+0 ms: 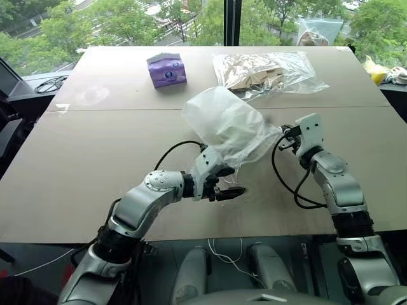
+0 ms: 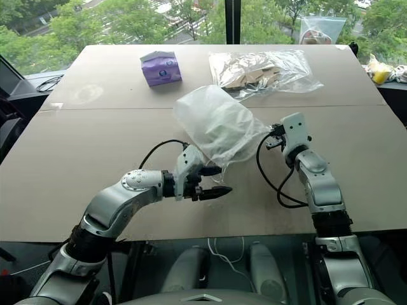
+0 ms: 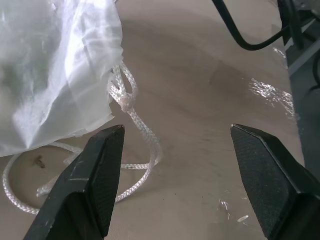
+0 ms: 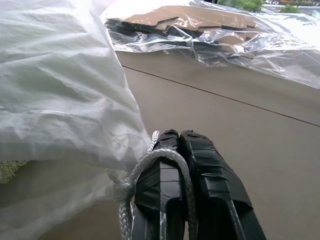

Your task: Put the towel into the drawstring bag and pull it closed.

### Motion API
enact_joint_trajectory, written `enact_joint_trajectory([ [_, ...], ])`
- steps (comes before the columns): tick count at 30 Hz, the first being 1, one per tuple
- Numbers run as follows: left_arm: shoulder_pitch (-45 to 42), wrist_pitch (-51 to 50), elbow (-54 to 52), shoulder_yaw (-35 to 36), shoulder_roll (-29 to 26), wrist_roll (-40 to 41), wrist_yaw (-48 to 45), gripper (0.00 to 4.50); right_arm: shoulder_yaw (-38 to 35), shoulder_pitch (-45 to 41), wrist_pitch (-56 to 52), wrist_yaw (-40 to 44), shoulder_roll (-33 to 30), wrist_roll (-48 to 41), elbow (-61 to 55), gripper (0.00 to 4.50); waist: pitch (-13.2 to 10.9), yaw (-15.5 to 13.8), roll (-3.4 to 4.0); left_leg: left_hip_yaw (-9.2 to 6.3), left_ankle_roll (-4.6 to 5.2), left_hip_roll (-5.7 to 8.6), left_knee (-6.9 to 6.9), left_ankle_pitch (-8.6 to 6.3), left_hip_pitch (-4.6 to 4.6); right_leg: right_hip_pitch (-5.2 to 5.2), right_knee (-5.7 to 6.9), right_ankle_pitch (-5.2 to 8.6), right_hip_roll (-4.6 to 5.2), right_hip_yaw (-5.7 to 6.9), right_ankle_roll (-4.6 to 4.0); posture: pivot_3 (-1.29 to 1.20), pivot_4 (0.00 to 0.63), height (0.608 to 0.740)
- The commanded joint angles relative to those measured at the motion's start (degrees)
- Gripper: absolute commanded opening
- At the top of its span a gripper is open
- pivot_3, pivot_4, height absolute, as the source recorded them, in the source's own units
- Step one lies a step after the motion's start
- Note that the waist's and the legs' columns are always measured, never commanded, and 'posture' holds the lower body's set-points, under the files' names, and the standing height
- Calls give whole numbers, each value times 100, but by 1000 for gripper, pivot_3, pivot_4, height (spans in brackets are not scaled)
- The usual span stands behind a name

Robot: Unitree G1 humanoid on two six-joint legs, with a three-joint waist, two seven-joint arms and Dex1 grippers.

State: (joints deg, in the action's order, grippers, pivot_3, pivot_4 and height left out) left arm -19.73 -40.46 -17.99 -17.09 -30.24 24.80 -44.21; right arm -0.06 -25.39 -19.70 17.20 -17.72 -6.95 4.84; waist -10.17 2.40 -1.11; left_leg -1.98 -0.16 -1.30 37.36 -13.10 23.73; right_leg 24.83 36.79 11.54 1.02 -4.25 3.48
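two black claws, right claw (image 4: 182, 145) pinching braided white cord (image 4: 165, 157) of crinkly translucent drawstring bag (image 1: 232, 124), left claw (image 3: 175, 175) wide

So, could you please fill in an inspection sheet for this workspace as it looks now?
Surface: tan table, a seam running across it.
Job's things: drawstring bag resting on the table; light-green towel faintly visible inside it; white cord loops trail from its mouth onto the table.
Clutter: purple packet; clear plastic bag of beige items; another clear bag at the far edge.
Grippers: left gripper open, empty, its fingers either side of the cord loop; right gripper shut on the cord.
Cables: black cables on both arms; black cable coil off the table's far left.
Surroundings: windows, green trees outside.
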Motion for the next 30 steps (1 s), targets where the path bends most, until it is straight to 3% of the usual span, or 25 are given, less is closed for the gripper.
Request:
enact_joint_trajectory([
  [1, 7, 369, 182, -73, 318, -417, 397, 3435, -98, -88, 76, 0, -10, 13, -142, 0, 1, -1, 1, 0, 0, 0, 0, 0, -1, 0, 0, -2, 0, 0, 3, 0, 150, 740],
  [4, 38, 569, 386, -29, 549, -608, 562, 3435, -72, -69, 64, -24, 25, 24, -181, 0, 1, 3, 1, -1, 0, 0, 0, 0, 0, 0, 1, -5, -1, 0, 8, 0, 150, 740],
  [5, 69, 639, 419, 12, 604, -639, 597, 3209, -65, -60, 58, -34, 36, 28, -202, 0, 1, 5, 1, 0, 0, 0, 0, 0, -1, 0, 1, -5, -1, 0, 8, 0, 150, 740],
  [7, 115, 716, 454, 88, 672, -659, 642, 2623, -62, -45, 46, -47, 46, 31, -238, 0, 1, 5, 1, -1, 0, 0, 0, 0, -2, 0, 2, -6, -1, 0, 6, 0, 150, 740],
  [10, 192, 802, 463, 186, 691, -728, 708, 1127, -79, -35, 51, -71, 49, 45, -264, 0, 1, 4, 1, 0, 0, 0, 0, 0, -1, 0, 2, -8, -1, 0, 4, 0, 150, 740],
  [13, 288, 926, 440, 243, 686, -830, 778, 70, -110, -52, 94, -129, 61, 78, -242, 0, 1, 1, 2, 0, 0, 0, 0, 0, -1, 0, 2, -8, 0, 0, 5, 0, 150, 740],
  [17, 415, 1685, 428, 281, 830, -1256, 1121, 70, -275, -222, 255, -471, 130, 173, -119, 0, 1, -1, 2, 1, 0, 0, 1, 0, -1, 0, 2, -8, 0, -1, 4, 0, 150, 740],
  [20, 322, 2739, 634, 308, 928, -2045, 1773, 70, -558, -578, 408, -843, 205, 154, -55, 0, 1, -3, 2, 1, 0, 0, 1, 0, 0, 0, 2, -10, 1, -1, 3, 0, 150, 740],
  [25, -111, 4713, 1324, 299, 539, -3788, 2942, 70, -708, -967, 743, -1243, 130, 415, 11, 0, 2, -11, 3, -1, -1, 0, 1, 2, -5, 0, 5, -12, -1, -1, 1, 0, 150, 740],
  [30, -331, 5440, 1719, 678, 373, -4466, 3811, 70, -851, -1101, 1094, -1570, 48, 593, 111, 0, 2, -14, 3, 5, -1, 3, -3, 2, 2, 1, 1, -12, 8, -2, 1, 0, 150, 740],
])
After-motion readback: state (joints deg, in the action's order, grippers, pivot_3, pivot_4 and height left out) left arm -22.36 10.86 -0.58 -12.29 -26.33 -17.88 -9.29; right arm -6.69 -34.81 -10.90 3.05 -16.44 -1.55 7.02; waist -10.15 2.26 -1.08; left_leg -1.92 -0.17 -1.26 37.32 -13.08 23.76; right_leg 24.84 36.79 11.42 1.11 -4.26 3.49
